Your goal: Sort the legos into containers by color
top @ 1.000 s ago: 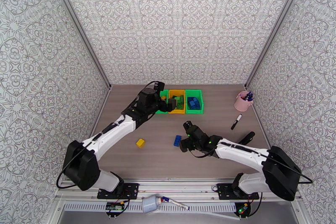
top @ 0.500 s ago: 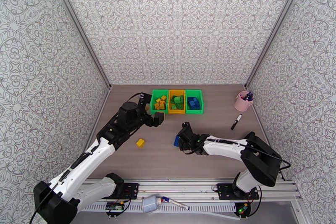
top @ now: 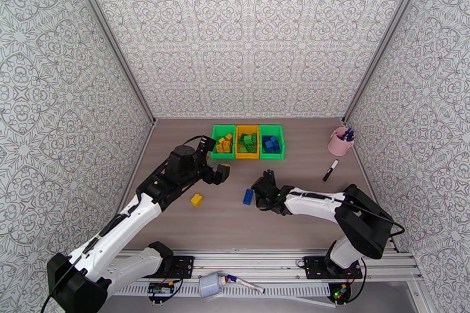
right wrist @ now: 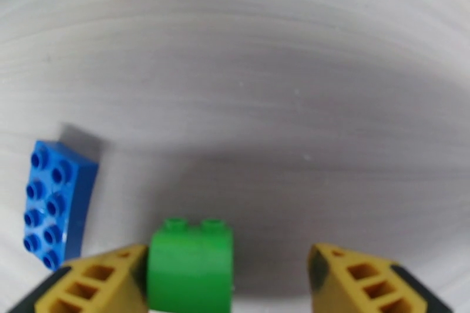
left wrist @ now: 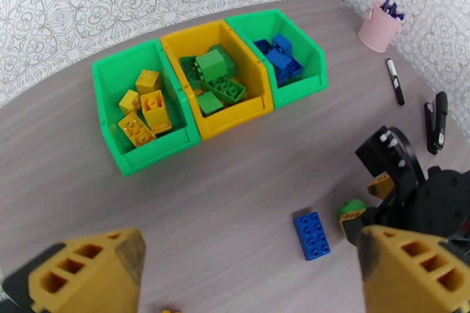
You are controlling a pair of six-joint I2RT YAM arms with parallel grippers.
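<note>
As I stand beside the arms, the three joined bins sit on the table (top: 305, 150) toward 12 o'clock. The left green bin (left wrist: 161, 152) holds yellow bricks (left wrist: 144, 108), the yellow bin (left wrist: 238, 122) in the middle holds green bricks (left wrist: 211, 70), and the right green bin (left wrist: 301, 88) holds blue bricks (left wrist: 282, 59). A pink cup (top: 339, 141) of pens stands off at 2 o'clock. A black-and-white marker (top: 330, 170) lies near it, on the side toward the arms.

Three bricks are out on the open table, apart from the bins. A loose blue brick (top: 248, 196) lies flat, studs up, near the middle. A loose yellow brick (top: 196, 199) lies at 9 o'clock from it. A small green brick (right wrist: 189, 264) sits just on the 3 o'clock side of the blue one.

The right claw (right wrist: 228, 264) is down at the table around that green brick. Its fingers stand apart. The brick rests against one finger and a clear gap separates it from the other, so it is not clamped. The left claw (left wrist: 249, 255) hangs above the table between the bins and the loose yellow brick, its fingers spread wide with nothing between them.
</note>
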